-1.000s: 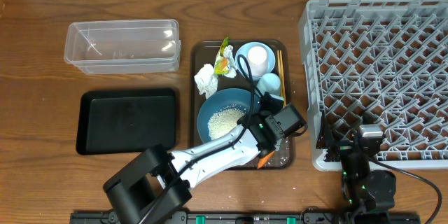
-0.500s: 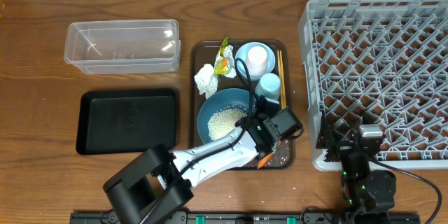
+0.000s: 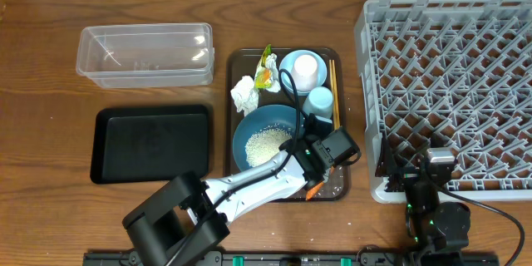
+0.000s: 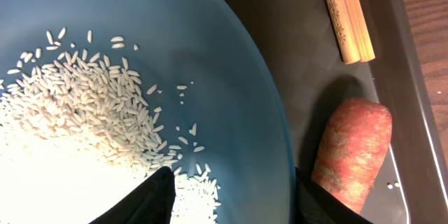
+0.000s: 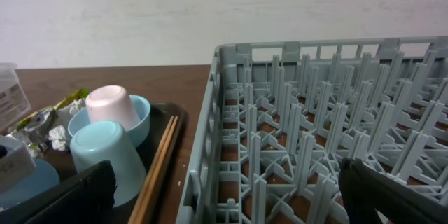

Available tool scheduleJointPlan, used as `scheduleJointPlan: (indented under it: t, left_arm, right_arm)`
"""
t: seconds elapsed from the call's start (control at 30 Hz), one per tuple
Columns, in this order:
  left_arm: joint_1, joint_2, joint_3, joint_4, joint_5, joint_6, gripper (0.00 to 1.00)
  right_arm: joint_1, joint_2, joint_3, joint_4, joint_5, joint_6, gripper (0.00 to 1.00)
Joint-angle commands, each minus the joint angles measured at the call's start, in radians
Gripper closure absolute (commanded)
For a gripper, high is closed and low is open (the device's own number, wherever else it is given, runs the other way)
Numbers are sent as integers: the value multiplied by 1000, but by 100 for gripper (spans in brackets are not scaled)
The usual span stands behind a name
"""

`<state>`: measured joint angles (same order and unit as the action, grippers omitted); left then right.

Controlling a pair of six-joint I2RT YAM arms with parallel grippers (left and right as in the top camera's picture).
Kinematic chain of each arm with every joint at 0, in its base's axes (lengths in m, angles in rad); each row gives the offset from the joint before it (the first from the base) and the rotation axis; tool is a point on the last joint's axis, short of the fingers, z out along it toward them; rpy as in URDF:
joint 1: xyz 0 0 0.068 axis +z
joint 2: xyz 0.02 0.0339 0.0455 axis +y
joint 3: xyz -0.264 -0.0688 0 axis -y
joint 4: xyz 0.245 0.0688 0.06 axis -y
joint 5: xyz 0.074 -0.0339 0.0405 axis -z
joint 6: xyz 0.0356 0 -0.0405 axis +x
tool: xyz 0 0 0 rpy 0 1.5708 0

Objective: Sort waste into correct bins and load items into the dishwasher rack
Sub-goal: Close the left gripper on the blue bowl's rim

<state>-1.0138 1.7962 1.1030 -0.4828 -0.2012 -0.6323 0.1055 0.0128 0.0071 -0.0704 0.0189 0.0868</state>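
carrot (image 4: 350, 150) tight between bowl (image 4: 210, 63), tray wall (image 4: 409, 112)

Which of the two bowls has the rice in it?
The large dark-blue bowl: white rice lies heaped inside it. The small light-blue bowl holds only an upside-down white cup.

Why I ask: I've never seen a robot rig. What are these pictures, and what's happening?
Two robot arms work at a table. One picture looks down from above; the other two come from a camera on each wrist. The left gripper straddles the rim of a dark-blue bowl holding rice. The bowl sits on a brown tray beside a carrot and chopsticks. Whether the gripper is clamped is unclear. The right gripper is open, holding nothing, near the grey rack. A black tray and clear tub sit to the left.
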Motion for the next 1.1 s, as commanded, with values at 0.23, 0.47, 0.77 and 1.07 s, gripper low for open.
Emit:
scheduleJointPlan:
  t: [0.23, 0.47, 0.77, 1.07]
  left_arm:
    - [0, 14, -6, 0, 6, -6, 47]
    - [0, 42, -6, 21, 5, -5, 47]
    - [0, 55, -6, 29, 5, -5, 48]
    - [1, 43, -6, 28, -28, 10, 55]
  right_arm:
    - [25, 0, -2, -4, 0, -13, 1]
    - [25, 0, -2, -3, 0, -13, 1]
    - [25, 0, -2, -4, 0, -13, 1]
    - [25, 0, -2, -4, 0, -13, 1]
